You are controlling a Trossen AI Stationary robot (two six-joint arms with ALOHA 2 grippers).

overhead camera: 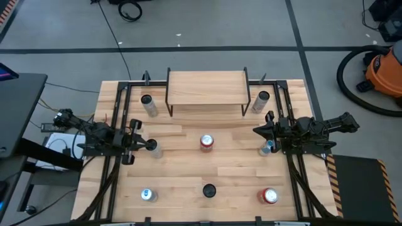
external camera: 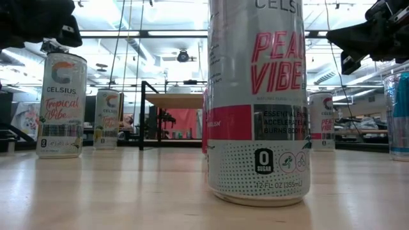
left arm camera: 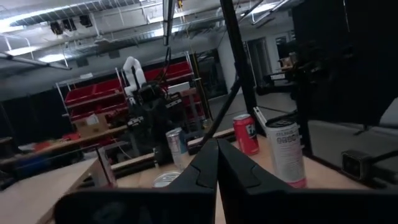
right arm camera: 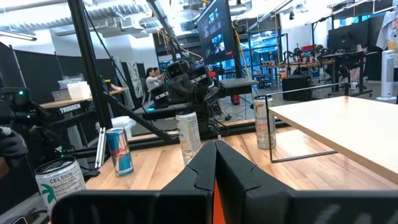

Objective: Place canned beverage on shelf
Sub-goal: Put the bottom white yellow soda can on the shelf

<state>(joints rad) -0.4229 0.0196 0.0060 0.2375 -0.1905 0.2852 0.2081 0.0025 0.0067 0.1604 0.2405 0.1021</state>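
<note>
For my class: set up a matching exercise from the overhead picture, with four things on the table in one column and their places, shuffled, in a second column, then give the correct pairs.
Things:
1. shelf
2. red-topped can
3. black-topped can
4. blue-topped can

Places:
A. near edge of the table, left corner
B. far edge of the table, middle
C. centre of the table
D. near edge of the table, middle

Pairs: 1-B, 2-C, 3-D, 4-A
</note>
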